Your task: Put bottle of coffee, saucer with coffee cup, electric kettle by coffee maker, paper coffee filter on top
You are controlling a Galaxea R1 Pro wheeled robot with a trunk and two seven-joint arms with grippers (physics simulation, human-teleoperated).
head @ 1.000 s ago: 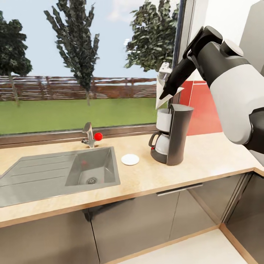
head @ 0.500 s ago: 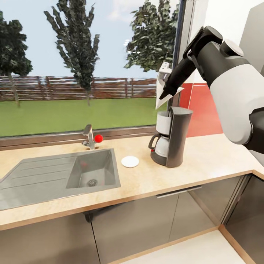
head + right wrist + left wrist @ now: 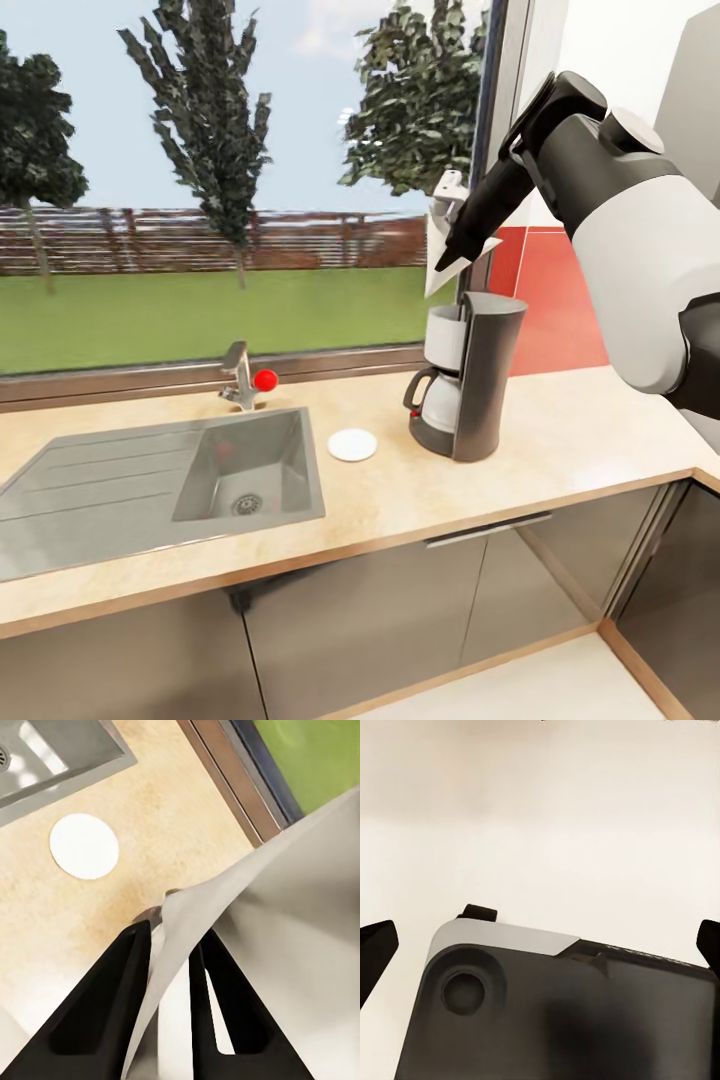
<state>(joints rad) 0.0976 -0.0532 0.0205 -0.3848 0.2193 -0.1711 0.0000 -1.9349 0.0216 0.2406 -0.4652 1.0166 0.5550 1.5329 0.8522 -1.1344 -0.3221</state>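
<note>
While the right arm reaches forward from the right of the head view, the right gripper [image 3: 452, 247] hangs just above the coffee maker [image 3: 468, 375], its two black fingers [image 3: 101, 1009] clenched on a paper coffee filter [image 3: 447, 262]; the right wrist view shows the thin white sheet pinched between them and fanning out wide past the fingertips; in the head view the filter's lower corner points down toward the top of the machine, close over it, though whether it touches cannot be told. The coffee maker stands upright on the kitchen countertop [image 3: 580, 430], right of the sink [image 3: 160, 480], its white carafe with the black handle turned to the left. A small white saucer [image 3: 352, 445] lies flat on the countertop between the sink and the coffee maker, near both but touching neither; it also shows in the right wrist view [image 3: 84, 845], with bare wood-grain top around it. A faucet [image 3: 237, 375] with a red knob stands at the far edge of the sink, before the window [image 3: 220, 180] with grass, a fence and trees outside. In the left wrist view the left gripper [image 3: 540, 945] has its dark fingertips [image 3: 375, 945] at the two sides of the picture, spread wide and released, holding nothing, with a dark grey and white body of the robot between them against a pale surface.
</note>
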